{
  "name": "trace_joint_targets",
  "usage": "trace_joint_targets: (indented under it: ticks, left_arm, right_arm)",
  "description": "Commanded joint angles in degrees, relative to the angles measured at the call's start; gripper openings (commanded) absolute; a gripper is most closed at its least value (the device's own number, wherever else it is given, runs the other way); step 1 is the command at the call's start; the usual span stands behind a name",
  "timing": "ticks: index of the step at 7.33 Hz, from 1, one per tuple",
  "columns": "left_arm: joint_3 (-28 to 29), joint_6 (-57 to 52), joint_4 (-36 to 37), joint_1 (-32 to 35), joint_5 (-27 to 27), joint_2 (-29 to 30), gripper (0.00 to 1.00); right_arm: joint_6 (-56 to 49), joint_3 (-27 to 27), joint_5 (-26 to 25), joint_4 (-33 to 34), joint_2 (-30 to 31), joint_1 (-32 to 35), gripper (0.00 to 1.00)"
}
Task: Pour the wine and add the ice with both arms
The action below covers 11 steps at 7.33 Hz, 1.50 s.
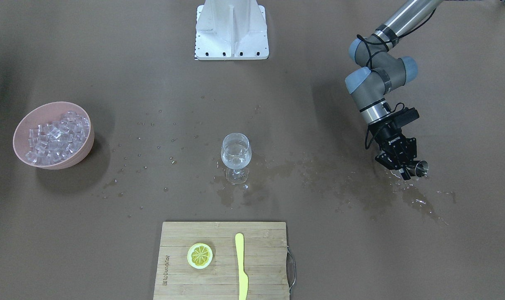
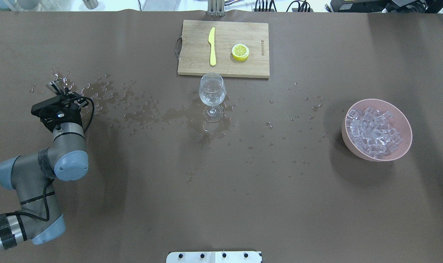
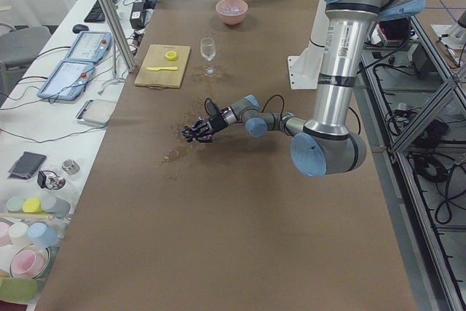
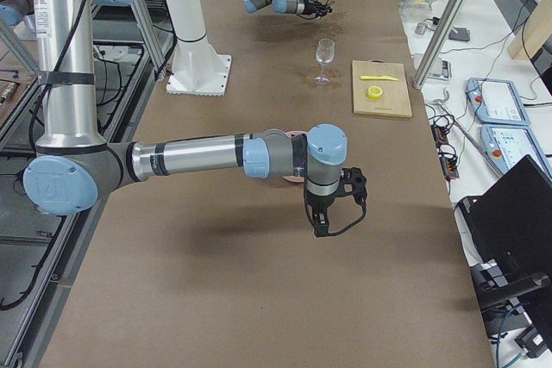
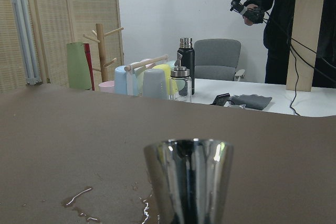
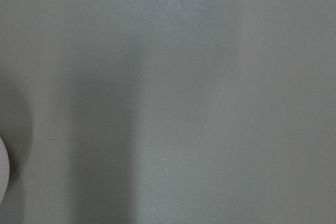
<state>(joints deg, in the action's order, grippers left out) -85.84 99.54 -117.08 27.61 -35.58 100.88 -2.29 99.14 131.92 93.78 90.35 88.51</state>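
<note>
Wine [image 1: 236,158]: clear, in glass [image 1: 237,177]
Ice [image 1: 56,139]: clear cubes, heaped
Left hand [image 1: 405,170]: grips metal cup [image 1: 421,168]
Right hand [image 4: 320,223]: open, empty

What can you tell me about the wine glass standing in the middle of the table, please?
The wine glass is clear, with a round bowl, short stem and flat foot. It stands upright on the brown table, between the cutting board and the white pedestal. A little wine, clear as water, sits in the bowl. Spilled puddles surround its foot. Nothing grips it; the left gripper, shut on a metal cup, is far aside.
</note>
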Motion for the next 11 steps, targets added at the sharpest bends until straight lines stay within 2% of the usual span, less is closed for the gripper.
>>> trace_joint_targets:
  ticks: [1, 3, 5, 8, 10, 11]
  left_arm:
    - [-4.3, -1.0, -1.3, 0.2, 1.3, -0.5, 0.00]
    - [-9.7, -3.4, -1.3, 0.2, 4.7, 0.0, 0.00]
    - [-10.6, -5.3, -2.8, 0.6, 9.9, 0.2, 0.00]
    - [-9.4, -22.9, -22.8, 0.2, 14.0, 1.2, 0.00]
    - [-10.0, -33.7, -33.5, -1.0, 11.3, 3.3, 0.00]
    - [-9.6, -42.3, -41.5, -4.8, 7.8, 6.2, 0.00]
  right_arm:
    - [0.0, 0.0, 0.0, 0.0, 0.0, 0.0, 1.00]
    - [0.0, 0.0, 0.0, 0.0, 0.0, 0.0, 1.00]
    - [0.0, -0.1, 0.0, 0.0, 0.0, 0.0, 1.00]
    - [0.1, 0.0, 2.0, 0.0, 0.0, 0.0, 1.00]
    - [0.1, 0.0, 2.1, 0.0, 0.0, 0.0, 1.00]
    - [0.1, 0.0, 2.1, 0.0, 0.1, 0.0, 1.00]
